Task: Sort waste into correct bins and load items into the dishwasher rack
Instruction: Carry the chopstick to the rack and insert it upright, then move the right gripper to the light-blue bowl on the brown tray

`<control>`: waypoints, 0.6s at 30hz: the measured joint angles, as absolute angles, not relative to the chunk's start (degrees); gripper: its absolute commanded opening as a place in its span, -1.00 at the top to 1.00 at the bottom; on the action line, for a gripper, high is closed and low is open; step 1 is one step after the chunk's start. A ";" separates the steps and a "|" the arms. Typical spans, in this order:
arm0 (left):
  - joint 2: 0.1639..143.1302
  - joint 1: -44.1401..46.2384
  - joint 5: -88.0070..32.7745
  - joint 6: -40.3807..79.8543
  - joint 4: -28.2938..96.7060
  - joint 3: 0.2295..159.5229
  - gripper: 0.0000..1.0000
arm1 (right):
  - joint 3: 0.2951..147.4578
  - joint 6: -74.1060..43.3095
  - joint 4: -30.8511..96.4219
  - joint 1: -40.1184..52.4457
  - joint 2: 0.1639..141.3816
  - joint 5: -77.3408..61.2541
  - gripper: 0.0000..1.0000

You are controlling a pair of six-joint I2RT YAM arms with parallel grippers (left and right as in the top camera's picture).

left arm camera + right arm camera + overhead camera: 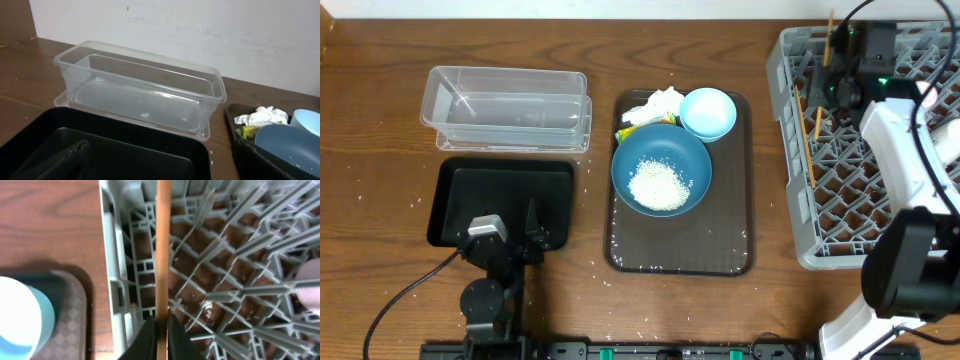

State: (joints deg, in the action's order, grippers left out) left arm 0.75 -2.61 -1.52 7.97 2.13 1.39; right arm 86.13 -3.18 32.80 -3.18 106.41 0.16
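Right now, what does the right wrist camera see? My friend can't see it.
The right arm's fingers pinch a thin wooden chopstick, held over the grey dishwasher rack. At the left, a light-blue bowl sits on a brown tray.

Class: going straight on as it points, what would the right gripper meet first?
Probably the dishwasher rack lattice; the chopstick in the right gripper would touch first. Depth unclear.

Chopstick (162, 245) btw jaws, at rack (112, 255)

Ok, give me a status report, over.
Right gripper shut on chopstick, at rack. Left gripper above black tray, state unclear. Rice unsorted in dark-blue bowl. Nothing blocking.
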 measured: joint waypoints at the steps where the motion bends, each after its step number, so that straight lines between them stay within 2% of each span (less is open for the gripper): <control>1: 0.75 -2.61 -1.50 7.97 2.13 1.39 -0.84 | 85.95 -2.94 32.86 -3.18 106.56 -0.12 -0.16; 2: 0.75 -2.61 -1.52 7.97 2.13 1.39 -0.84 | 85.80 -2.83 32.88 -3.18 106.63 -0.38 -0.34; 4: 0.75 -2.61 -1.52 7.97 2.13 1.39 -0.84 | 85.80 -2.59 32.80 -3.18 106.63 -0.67 -0.52; 12: 0.75 -2.61 -1.50 7.97 2.13 1.39 -0.84 | 85.80 -2.57 35.09 -3.18 106.63 -5.08 -0.62; 18: 0.75 -2.61 -1.50 7.97 2.13 1.39 -0.84 | 85.80 -3.70 35.35 -3.14 106.63 -18.28 -0.66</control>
State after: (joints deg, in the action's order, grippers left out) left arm 0.75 -2.61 -1.50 7.97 2.13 1.39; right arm 85.80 -3.70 35.35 -3.14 106.63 -18.28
